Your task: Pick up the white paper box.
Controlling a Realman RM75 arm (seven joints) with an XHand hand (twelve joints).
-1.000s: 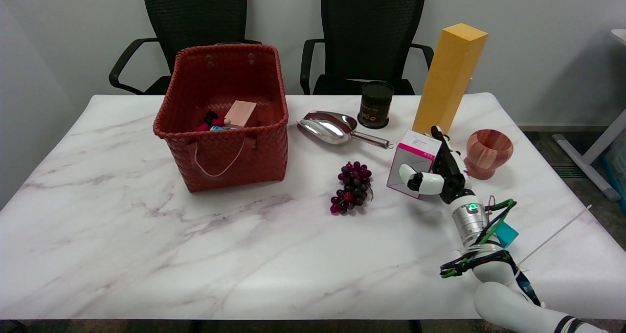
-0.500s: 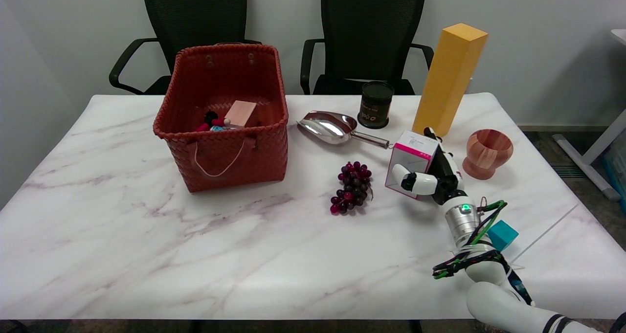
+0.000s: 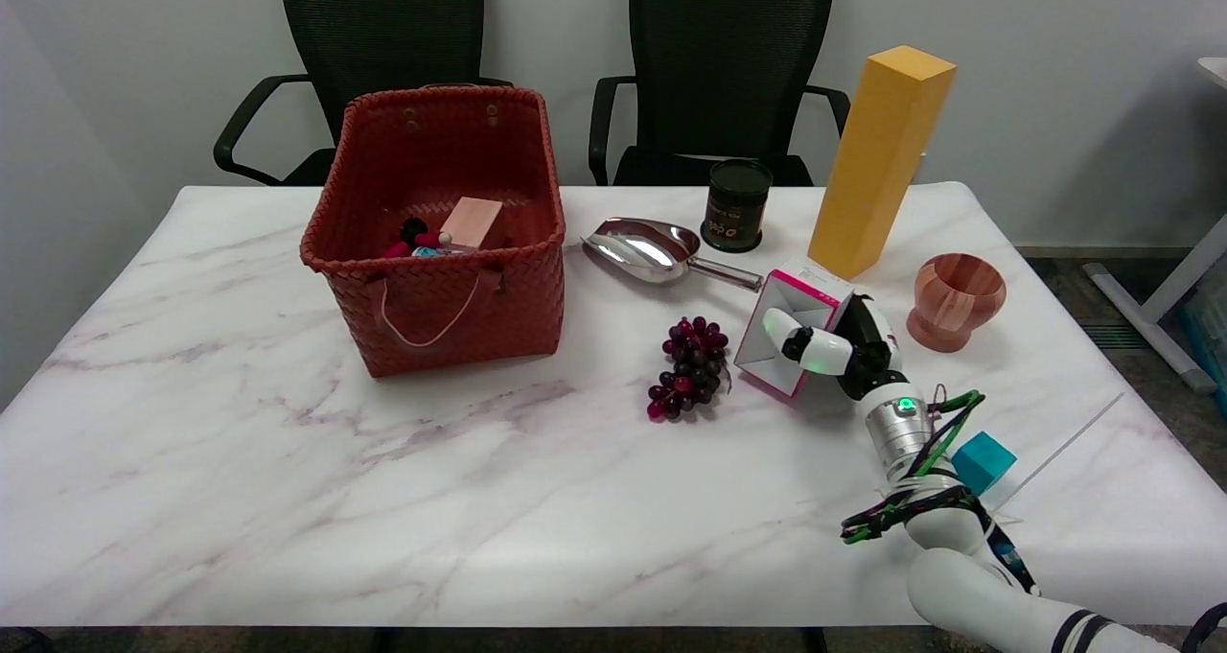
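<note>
The right hand (image 3: 844, 346) reaches in from the lower right and grips the white paper box (image 3: 788, 332); its thumb reaches into the box's open front, and the other fingers wrap behind the box's right side, mostly hidden; the box, edged in pink, is tilted, its top leaning back toward the right, its lower corner close to the marble table (image 3: 383, 480); whether that corner touches the surface I cannot tell; the box sits between the bunch of dark red grapes (image 3: 690, 365) and the wooden cup (image 3: 956, 298), just in front of the tall yellow box (image 3: 880, 159); the metal scoop (image 3: 652, 248) lies near its upper left.
</note>
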